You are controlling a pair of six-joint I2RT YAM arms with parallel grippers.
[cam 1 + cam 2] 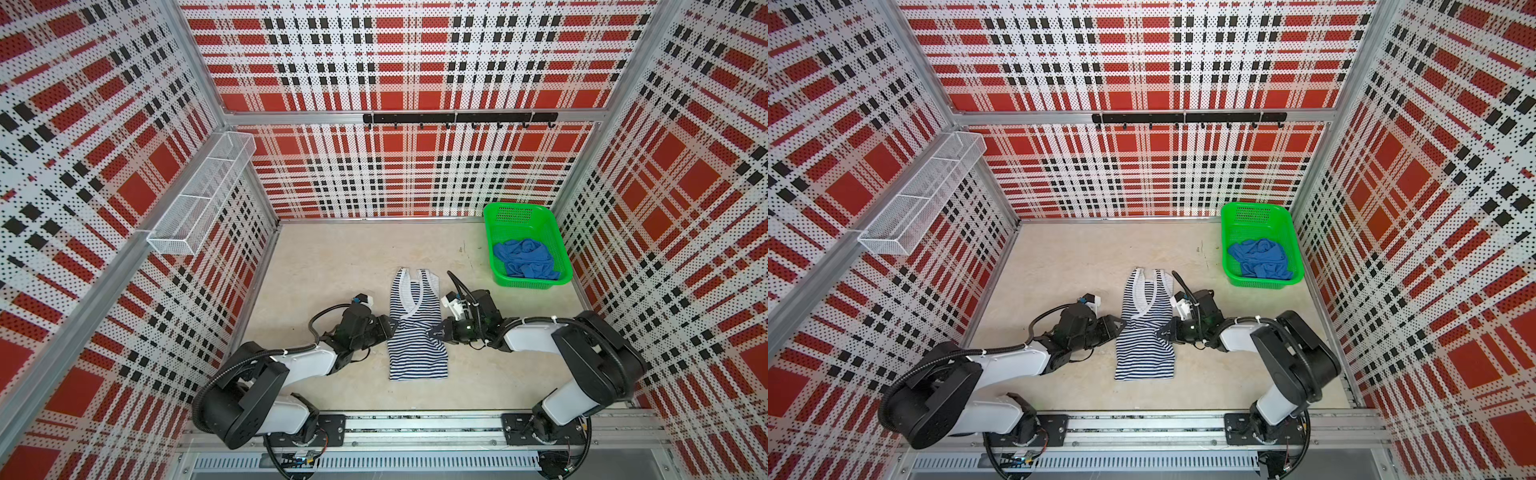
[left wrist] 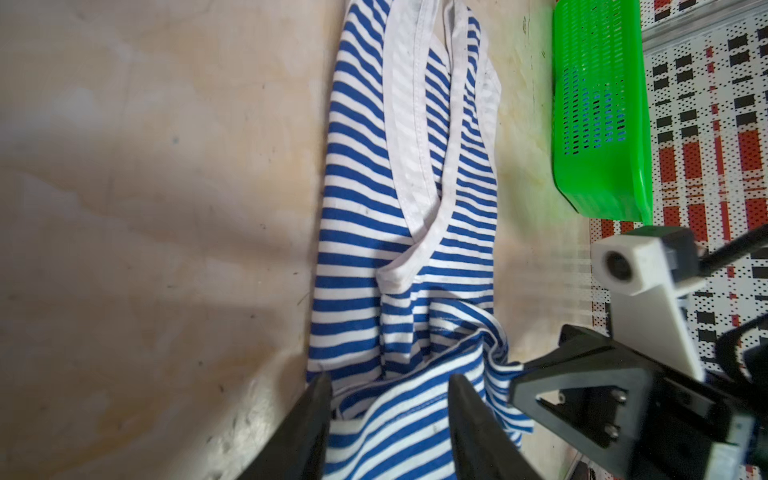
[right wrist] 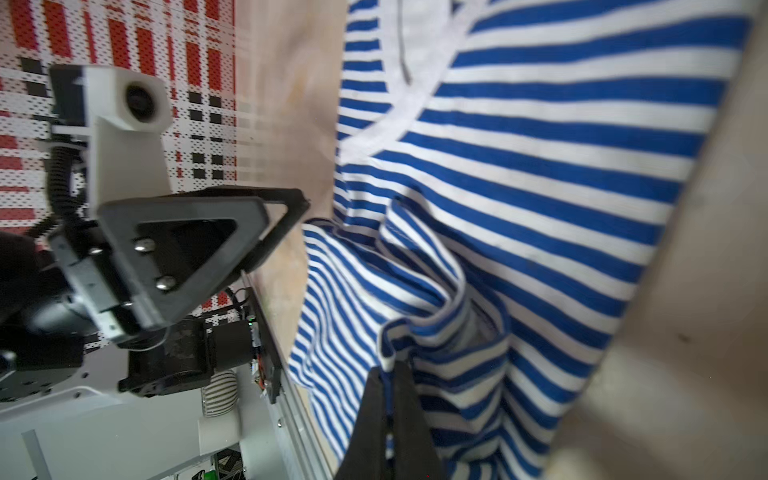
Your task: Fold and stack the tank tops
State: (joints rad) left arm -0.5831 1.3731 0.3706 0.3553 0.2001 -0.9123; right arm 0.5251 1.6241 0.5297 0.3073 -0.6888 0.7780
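The striped tank top (image 1: 417,345) lies lengthwise in the middle of the table (image 1: 332,257), straps toward the back wall. The right gripper (image 3: 392,368) is pinched tight on a bunched fold at one side edge. The left gripper (image 2: 388,386) stands with jaws parted, cloth loose between them, at the opposite edge. The blue tank top (image 1: 525,257) sits crumpled in the green basket (image 1: 515,206).

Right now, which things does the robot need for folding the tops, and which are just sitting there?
For the job:
striped tank top, flat on the table, pinched by the right hand
left hand, open at its other edge
blue tank top, crumpled in the green basket

Just lying about:
green basket
white wire shelf on the wall
black hook rail
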